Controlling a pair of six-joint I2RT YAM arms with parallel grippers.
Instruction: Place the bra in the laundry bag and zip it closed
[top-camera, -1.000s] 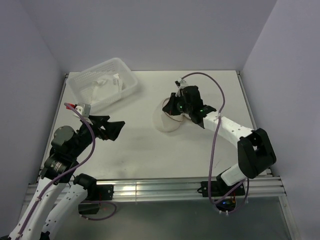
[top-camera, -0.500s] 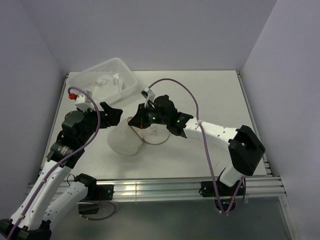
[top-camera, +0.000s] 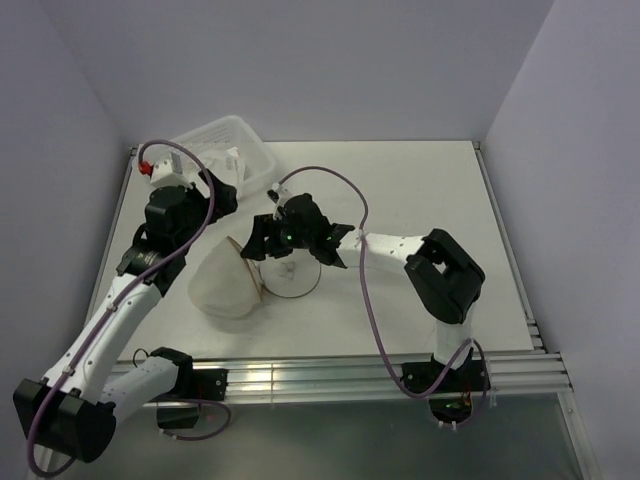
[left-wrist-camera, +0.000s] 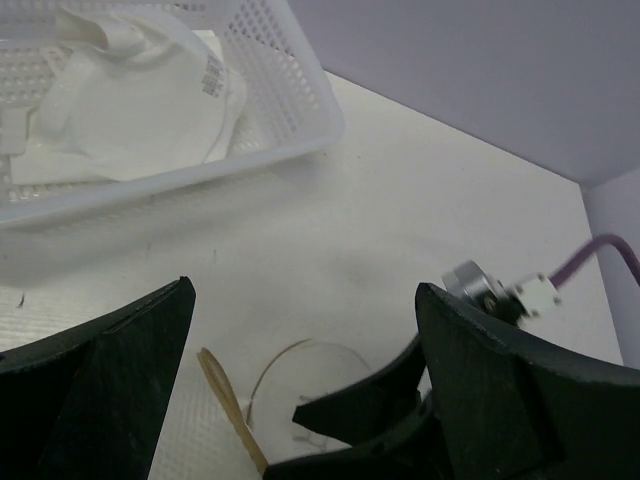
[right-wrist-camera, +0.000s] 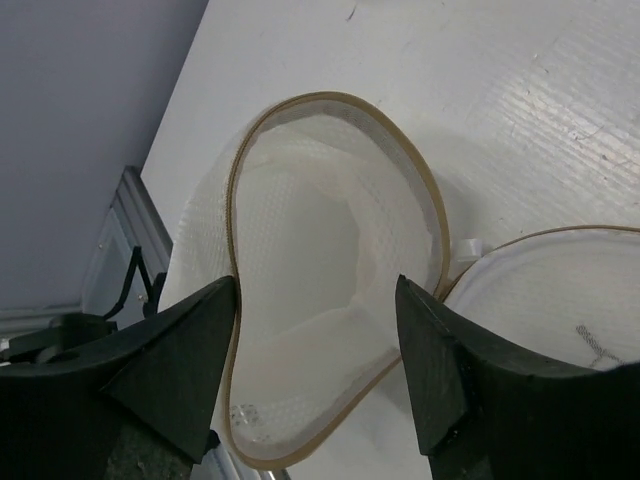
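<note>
The laundry bag (top-camera: 225, 288) lies on its side at the table's left centre. Its tan-rimmed mouth (right-wrist-camera: 330, 270) gapes wide, and its round lid (right-wrist-camera: 560, 290), with a small black icon, is flopped flat to the right. My right gripper (top-camera: 255, 245) hovers open just over the mouth (right-wrist-camera: 318, 290), with the tan rim still between its fingers. The bra (left-wrist-camera: 130, 100) is a white padded garment with a label, lying in the basket (top-camera: 232, 162). My left gripper (top-camera: 222, 198) is open and empty (left-wrist-camera: 300, 300), held above the table between the basket and the bag.
The perforated white plastic basket (top-camera: 200, 140) sits at the back left corner (left-wrist-camera: 300, 110). The right gripper's black finger (left-wrist-camera: 360, 400) shows low in the left wrist view, close under my left gripper. Walls close off three sides of the table.
My right gripper dragged the bag from the table's centre to the left, then opened and let go. My left arm swung back towards the basket.
</note>
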